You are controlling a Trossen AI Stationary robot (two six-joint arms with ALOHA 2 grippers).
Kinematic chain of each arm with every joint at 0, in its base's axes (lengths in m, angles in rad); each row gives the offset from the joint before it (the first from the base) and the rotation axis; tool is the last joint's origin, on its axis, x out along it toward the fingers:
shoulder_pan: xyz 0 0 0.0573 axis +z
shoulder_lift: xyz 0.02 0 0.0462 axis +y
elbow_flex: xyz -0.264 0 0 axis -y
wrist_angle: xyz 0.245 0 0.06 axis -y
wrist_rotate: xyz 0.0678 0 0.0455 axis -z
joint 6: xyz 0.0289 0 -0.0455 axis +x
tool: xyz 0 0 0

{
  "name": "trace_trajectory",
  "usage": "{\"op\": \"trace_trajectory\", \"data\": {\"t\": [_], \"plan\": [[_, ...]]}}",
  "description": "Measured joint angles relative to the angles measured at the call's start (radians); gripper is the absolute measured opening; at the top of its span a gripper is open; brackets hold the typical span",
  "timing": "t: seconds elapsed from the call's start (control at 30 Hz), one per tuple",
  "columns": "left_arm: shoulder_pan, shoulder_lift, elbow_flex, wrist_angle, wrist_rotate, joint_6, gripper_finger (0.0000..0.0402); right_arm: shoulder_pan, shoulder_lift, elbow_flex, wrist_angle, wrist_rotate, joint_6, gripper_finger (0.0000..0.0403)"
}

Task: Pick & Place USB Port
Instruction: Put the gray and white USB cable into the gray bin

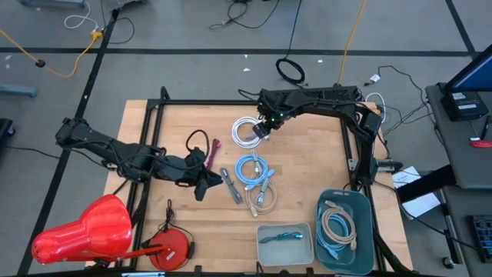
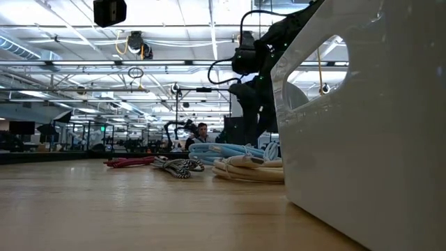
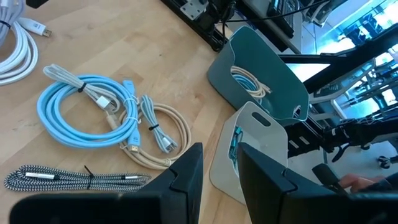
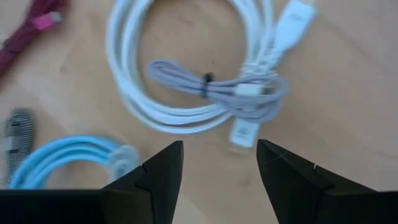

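Cable sorting partly done: some cables binned, several left on the table point(image 1: 307, 123).

Teal bin point(image 1: 367, 201) holds two cables, white bin point(image 1: 265, 230) one. Right gripper point(image 1: 264, 127), fingers spread, hovers over the white cable point(image 1: 245, 131). Left gripper point(image 1: 206, 182), slightly parted, empty, waits beside the braided cable point(image 1: 231, 185).

Grey floor point(image 1: 192, 46) strewn with cables; industrial hall, ceiling strip lights point(image 2: 63, 42), person point(image 2: 202, 130) seated far off.

We see a red lamp-like shade point(image 1: 81, 229) at the table's near left corner, its round red base point(image 1: 171, 247) just beside it.
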Motion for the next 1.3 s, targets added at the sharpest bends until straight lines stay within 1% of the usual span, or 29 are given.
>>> {"op": "trace_trajectory", "data": {"t": [0.13, 0.33, 0.4, 0.47, 0.53, 0.6, 0.63, 0.7, 0.77, 0.8, 0.9, 1.0, 1.13, 1.23, 1.3], "plan": [[0.000, 0.000, 0.000, 0.001, 0.000, 0.004, 0.0102, 0.001, 0.000, 0.000, 0.002, -0.032, 0.007, 0.0196], [0.000, 0.000, 0.000, 0.000, -0.002, 0.014, 0.0102, 0.004, 0.000, 0.000, 0.004, -0.034, 0.000, 0.0196], [0.000, 0.000, 0.000, -0.011, -0.020, 0.007, 0.0102, 0.006, 0.000, 0.000, 0.002, -0.034, -0.002, 0.0196], [0.015, 0.000, 0.001, -0.061, -0.062, -0.033, 0.0101, 0.014, 0.000, 0.000, -0.008, -0.034, -0.004, 0.0196], [0.050, 0.000, 0.001, -0.153, -0.119, -0.078, 0.0101, 0.028, 0.000, 0.000, -0.016, -0.034, -0.018, 0.0196], [0.104, 0.003, 0.001, -0.262, -0.162, -0.090, 0.0101, 0.043, 0.000, 0.000, -0.018, -0.034, -0.027, 0.0196], [0.139, 0.010, 0.001, -0.310, -0.174, -0.078, 0.0102, 0.051, 0.000, 0.000, -0.019, -0.034, -0.029, 0.0196], [0.234, 0.039, 0.001, -0.367, -0.166, 0.000, 0.0102, 0.066, 0.000, 0.000, -0.019, -0.034, -0.036, 0.0196], [0.337, 0.078, 0.000, -0.374, -0.122, 0.118, 0.0102, 0.080, 0.000, 0.000, -0.017, -0.031, -0.043, 0.0196], [0.393, 0.100, 0.000, -0.357, -0.082, 0.172, 0.0102, 0.086, 0.000, 0.000, -0.015, -0.029, -0.045, 0.0196], [0.534, 0.177, 0.000, -0.278, 0.062, 0.290, 0.0102, 0.094, 0.000, 0.000, -0.014, -0.028, -0.062, 0.0196], [0.632, 0.255, 0.000, -0.150, 0.155, 0.381, 0.0102, 0.095, 0.000, 0.000, -0.033, -0.031, -0.050, 0.0196], [0.707, 0.358, 0.001, 0.004, 0.259, 0.485, 0.0102, 0.100, -0.013, 0.000, -0.080, -0.079, -0.048, 0.0196], [0.734, 0.437, 0.006, 0.064, 0.314, 0.539, 0.0102, 0.123, -0.043, 0.000, -0.093, -0.085, -0.066, 0.0196], [0.750, 0.498, 0.028, 0.075, 0.343, 0.560, 0.0102, 0.145, -0.072, -0.001, -0.102, -0.086, -0.081, 0.0196]]}}
